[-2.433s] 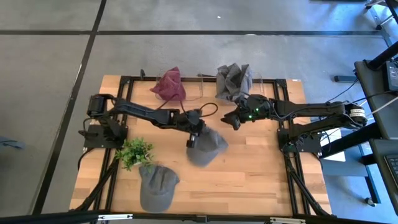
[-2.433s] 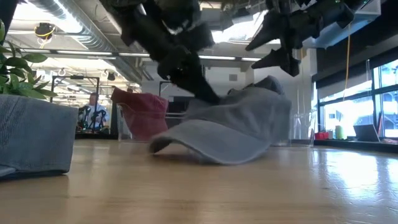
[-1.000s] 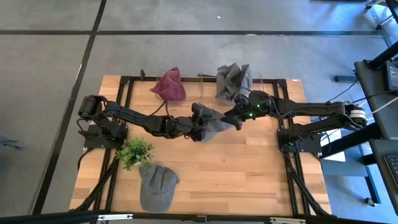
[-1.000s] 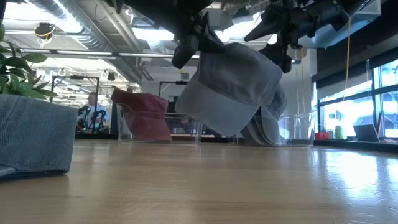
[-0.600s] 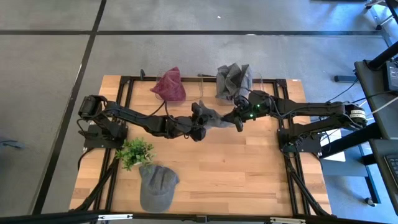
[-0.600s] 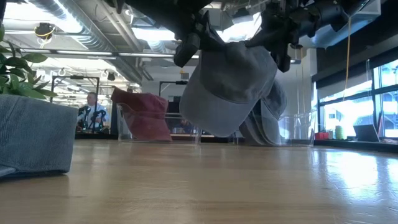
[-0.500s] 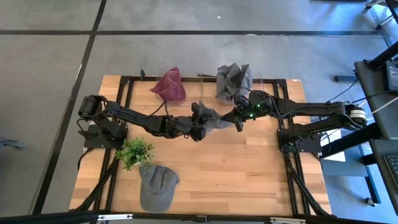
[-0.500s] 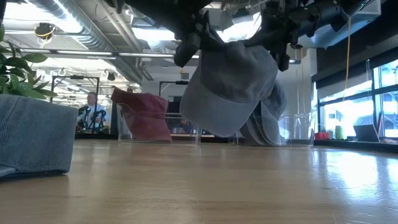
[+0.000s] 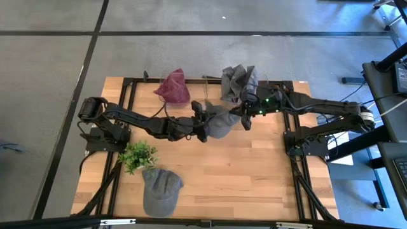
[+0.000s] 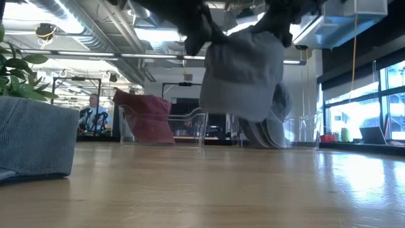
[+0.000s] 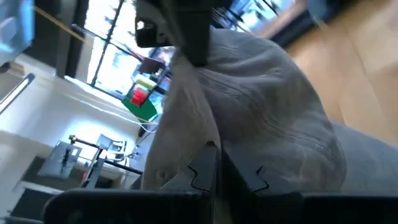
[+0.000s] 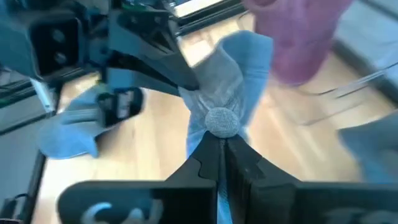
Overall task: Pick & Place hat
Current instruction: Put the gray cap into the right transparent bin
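Observation:
A grey hat [image 9: 220, 123] hangs in the air between my two grippers, above the middle of the table's far half. In the low view the hat [image 10: 243, 73] is clear of the wood. My left gripper [image 9: 202, 125] is shut on its left side and my right gripper [image 9: 243, 119] on its right side. A second grey cap [image 9: 159, 191] lies flat at the near left. My left gripper pinches a fold of the hat's cloth [image 11: 208, 134] between its two fingers, coming level from the table's left. The hat stretches away from its fingers toward the other gripper, clear of the table. My right gripper pinches the crown right beside its top button [image 12: 221, 121], coming from the table's right. The hat hangs below and between the two holds.
A maroon hat [image 9: 173, 86] and a heap of grey hats [image 9: 239, 81] sit in clear holders at the far edge. A small green plant [image 9: 137, 155] stands at the left, near the second cap. Bare wood lies to the near right.
My right gripper has shut on the hat's crown. Both grippers have then gone up and a little toward the far edge. The hat has risen with them and now hangs narrower, its rim drawn in.

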